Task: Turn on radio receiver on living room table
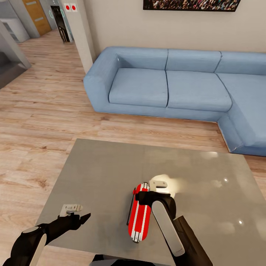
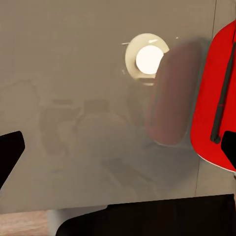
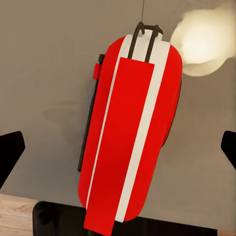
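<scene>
While one radio receiver (image 1: 139,213) lies on one table (image 1: 103,173), both tools gape wide.

- I see the radio receiver (image 1: 139,214) in bright red with white stripes and a dark wire handle.
- My table (image 1: 103,173) looks glossy grey-beige.
- The sofa (image 1: 170,85) is light blue.
- The floor (image 1: 40,122) is pale wood.

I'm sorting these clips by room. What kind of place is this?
Most likely a home living room: a blue L-shaped sofa, a low glossy table with a red radio on it, and a light wood floor.
</scene>
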`<state>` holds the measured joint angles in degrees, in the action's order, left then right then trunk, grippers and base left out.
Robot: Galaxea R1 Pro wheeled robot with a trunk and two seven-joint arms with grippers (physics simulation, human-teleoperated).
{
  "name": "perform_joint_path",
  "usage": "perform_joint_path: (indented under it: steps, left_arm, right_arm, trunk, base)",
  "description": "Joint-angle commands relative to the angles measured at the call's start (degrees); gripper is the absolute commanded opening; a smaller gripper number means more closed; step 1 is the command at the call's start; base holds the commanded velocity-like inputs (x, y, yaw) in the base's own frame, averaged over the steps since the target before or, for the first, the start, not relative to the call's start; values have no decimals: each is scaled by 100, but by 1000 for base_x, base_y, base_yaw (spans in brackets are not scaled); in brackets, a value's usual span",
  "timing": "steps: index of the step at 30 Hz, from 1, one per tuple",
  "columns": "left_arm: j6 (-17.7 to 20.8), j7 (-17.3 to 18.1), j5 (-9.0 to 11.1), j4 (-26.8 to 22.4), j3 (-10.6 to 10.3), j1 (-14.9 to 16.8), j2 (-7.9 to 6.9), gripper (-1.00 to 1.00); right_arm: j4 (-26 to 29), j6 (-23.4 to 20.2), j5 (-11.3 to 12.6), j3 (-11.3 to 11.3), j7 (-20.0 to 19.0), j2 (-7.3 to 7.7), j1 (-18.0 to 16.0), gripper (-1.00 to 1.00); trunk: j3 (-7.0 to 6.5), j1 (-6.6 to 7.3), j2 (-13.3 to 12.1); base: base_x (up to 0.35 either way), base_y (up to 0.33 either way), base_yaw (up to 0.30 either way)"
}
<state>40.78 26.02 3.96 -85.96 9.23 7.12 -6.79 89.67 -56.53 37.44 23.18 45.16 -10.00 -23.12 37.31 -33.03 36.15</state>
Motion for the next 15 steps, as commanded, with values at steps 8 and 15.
perform_joint_path:
  steps: [8, 15]
  left_arm:
    - [0, -2, 0, 0, 1, 0, 0, 100]
    - [0, -8, -6, 0, 1, 0, 1, 100]
  right_arm:
    - [-288, 45, 6, 10, 2, 0, -106, 100]
    - [-477, 51, 9, 18, 2, 0, -189, 100]
  trunk:
    - [0, 0, 0]
    - [0, 0, 0]
  base:
    - [0, 0, 0]
    - [0, 0, 0]
